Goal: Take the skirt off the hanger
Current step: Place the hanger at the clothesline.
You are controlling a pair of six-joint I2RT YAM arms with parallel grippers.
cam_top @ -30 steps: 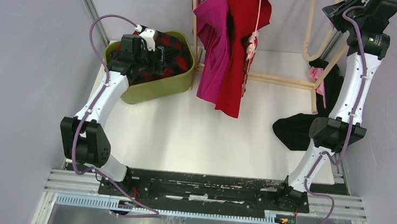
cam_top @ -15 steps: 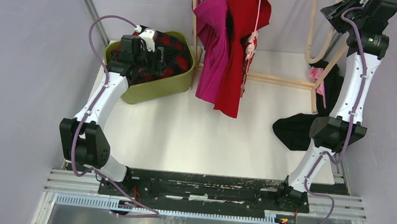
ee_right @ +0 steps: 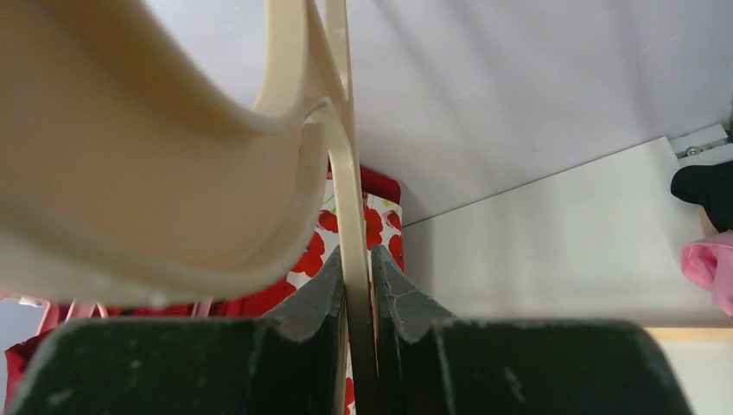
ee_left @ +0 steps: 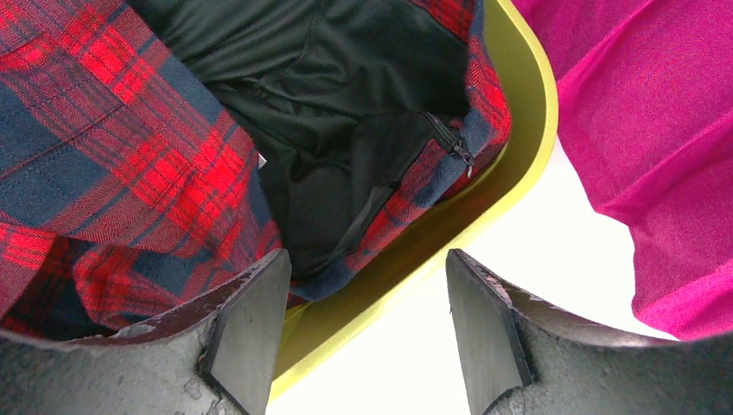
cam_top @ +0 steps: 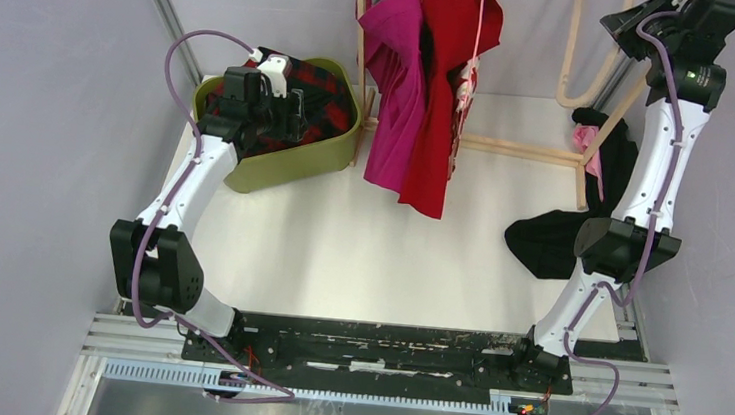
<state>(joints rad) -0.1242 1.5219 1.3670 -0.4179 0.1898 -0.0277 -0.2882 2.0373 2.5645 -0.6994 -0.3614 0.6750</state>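
Plaid cloth, red and navy: the skirt [ee_left: 130, 173] lies bunched in the green basket [ee_left: 527, 121], off the hanger [ee_right: 173, 173], so we judge the removal done. It looks soft, light and limp; we would pinch the waistband by the zip. The left gripper [ee_left: 365, 281] hangs above it, jaws apart and empty. The right gripper [ee_right: 359, 264] has its jaws pinched on the hanger's thin bar. Only the wrist views show zip and pinch; only the top view shows basket and hanger well apart across the bench [cam_top: 359, 257].
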